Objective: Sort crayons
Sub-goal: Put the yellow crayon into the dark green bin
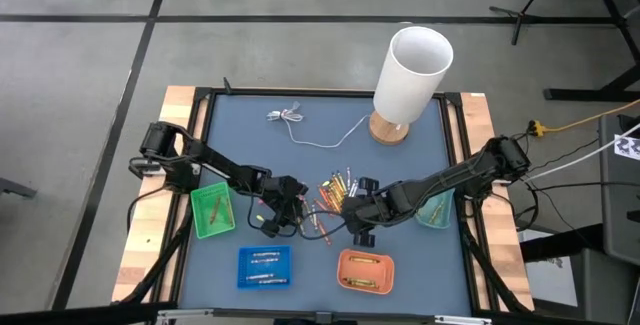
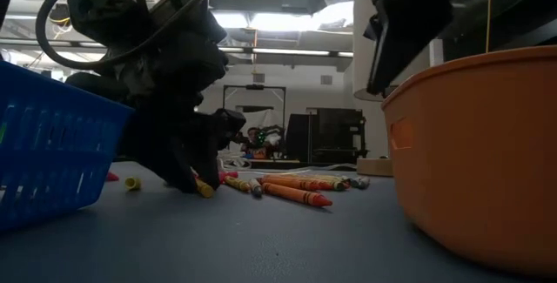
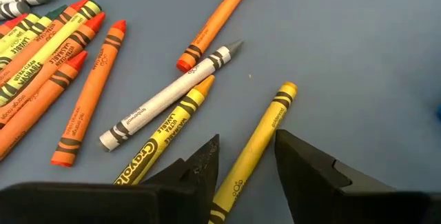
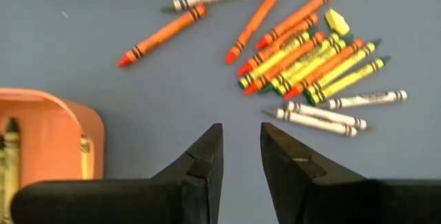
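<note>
Many crayons [image 1: 335, 195] lie loose on the blue table top, mostly orange, yellow and grey. My left gripper [image 3: 248, 145] is down near the table, at the left of the pile [image 1: 283, 208]. It is open, slanting down, with one finger on either side of a yellow crayon [image 3: 265, 124] that lies flat; I see no touch. A grey crayon [image 3: 172, 96] and orange ones [image 3: 89, 89] lie just beyond it. My right gripper [image 4: 241, 127] hangs open above bare table, between the pile [image 4: 310, 52] and the orange tray [image 4: 62, 134], with nothing between its fingers.
Small trays stand around the pile: green [image 1: 211, 210] at left, blue [image 1: 264, 265] and orange [image 1: 364, 270] near the front edge, a clear teal one [image 1: 435, 208] at right. A white lamp [image 1: 410, 65] and a thin white cable [image 1: 300, 125] occupy the far side.
</note>
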Available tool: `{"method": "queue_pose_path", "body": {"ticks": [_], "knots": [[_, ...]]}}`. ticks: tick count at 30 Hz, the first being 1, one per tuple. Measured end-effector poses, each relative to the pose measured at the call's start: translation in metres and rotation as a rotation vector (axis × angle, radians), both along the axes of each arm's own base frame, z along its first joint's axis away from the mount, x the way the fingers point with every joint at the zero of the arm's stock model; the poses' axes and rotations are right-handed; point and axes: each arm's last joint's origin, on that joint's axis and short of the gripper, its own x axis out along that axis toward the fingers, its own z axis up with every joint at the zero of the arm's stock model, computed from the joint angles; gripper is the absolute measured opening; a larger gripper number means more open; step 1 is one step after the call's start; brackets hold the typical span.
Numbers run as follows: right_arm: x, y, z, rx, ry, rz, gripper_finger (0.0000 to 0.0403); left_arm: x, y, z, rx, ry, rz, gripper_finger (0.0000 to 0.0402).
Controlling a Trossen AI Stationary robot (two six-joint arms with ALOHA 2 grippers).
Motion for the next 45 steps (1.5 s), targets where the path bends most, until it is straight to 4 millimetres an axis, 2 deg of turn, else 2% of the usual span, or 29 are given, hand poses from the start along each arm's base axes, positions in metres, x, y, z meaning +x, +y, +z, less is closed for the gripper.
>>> {"method": "queue_pose_path", "body": {"ticks": [5, 15, 24, 36, 45], "knots": [[0.005, 0.001, 0.002, 0.004, -0.063, -0.007, 0.0095, 0.000, 0.000, -0.001, 0.002, 0.005, 0.002, 0.0124], [0.015, 0.005, 0.008, 0.036, -0.176, -0.014, 0.0095, -0.001, 0.000, -0.001, 0.002, 0.007, 0.002, 0.0055], [0.015, 0.005, 0.008, 0.036, -0.178, -0.014, 0.0095, 0.001, 0.000, 0.000, 0.000, -0.013, 0.002, 0.0011], [0.023, 0.008, 0.013, 0.075, -0.274, -0.015, 0.0095, 0.006, -0.001, 0.003, -0.067, -0.011, 0.088, 0.0004], [0.029, 0.010, 0.018, 0.107, -0.354, -0.016, 0.0095, 0.021, -0.011, 0.019, -0.104, -0.058, 0.101, 0.0007]]}}
